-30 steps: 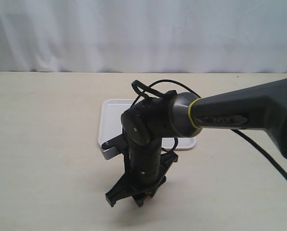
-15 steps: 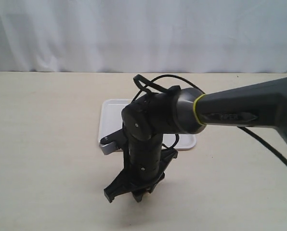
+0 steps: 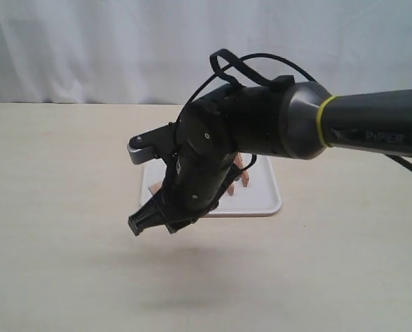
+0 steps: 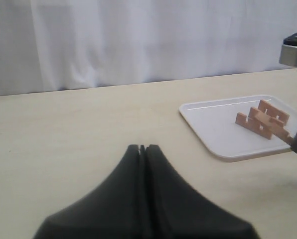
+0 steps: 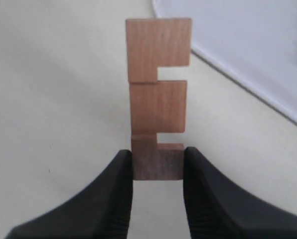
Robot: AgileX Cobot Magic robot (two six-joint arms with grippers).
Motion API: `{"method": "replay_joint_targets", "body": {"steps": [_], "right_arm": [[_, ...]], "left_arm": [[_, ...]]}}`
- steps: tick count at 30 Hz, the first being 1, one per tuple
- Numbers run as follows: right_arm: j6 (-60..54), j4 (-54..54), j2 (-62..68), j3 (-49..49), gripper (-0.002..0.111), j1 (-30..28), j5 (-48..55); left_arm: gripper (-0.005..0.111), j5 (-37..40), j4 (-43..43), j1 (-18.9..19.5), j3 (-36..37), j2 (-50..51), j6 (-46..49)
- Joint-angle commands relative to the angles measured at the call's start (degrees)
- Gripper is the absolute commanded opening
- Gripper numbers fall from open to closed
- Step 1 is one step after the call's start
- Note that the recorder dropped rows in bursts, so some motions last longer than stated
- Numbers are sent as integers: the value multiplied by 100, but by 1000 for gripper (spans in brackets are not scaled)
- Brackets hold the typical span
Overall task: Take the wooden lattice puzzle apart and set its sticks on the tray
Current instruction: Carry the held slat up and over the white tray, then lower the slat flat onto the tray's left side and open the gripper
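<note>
My right gripper (image 5: 157, 152) is shut on the lower end of one reddish-brown notched stick (image 5: 157, 94), which points away from the fingers. In the exterior view this gripper (image 3: 153, 225) hangs above the table by the near left corner of the white tray (image 3: 261, 200), and the held stick is hidden there. Other loose sticks (image 4: 263, 118) lie on the tray (image 4: 213, 119), partly behind the arm (image 3: 242, 173). The assembled wooden lattice puzzle is out of view. My left gripper (image 4: 142, 148) is shut on nothing, high over bare table, well away from the tray.
A white curtain closes off the far table edge. The right arm's black cable (image 3: 223, 62) loops above its wrist. The tray's rim (image 5: 248, 45) passes close beside the held stick in the right wrist view.
The right arm has lifted off the table and swung up toward the tray with the stick in its fingers. The sticks on the tray now show behind it.
</note>
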Motion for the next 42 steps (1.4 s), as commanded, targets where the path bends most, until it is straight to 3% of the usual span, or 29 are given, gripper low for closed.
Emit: {"method": "replay_joint_targets", "body": {"steps": [1,12,20,26,42], "right_arm": [[66,-62,382,-771,4,-204,312],[237,-47,1843,-3018,4,-559,1478],[717,57,2765,-3976,4,-757,1947],[717,534,2979,-4101,4,-781,1589],[757,348,2979,-4101,4,-818,1382]], "left_arm": [[0,-66,-4,-6,13,2,-18],[0,-66,-4,-6,13,2,-18],[0,-66,-4,-6,13,2,-18],[0,-66,-4,-6,13,2,-18],[0,-66,-4,-6,13,2,-18]]}}
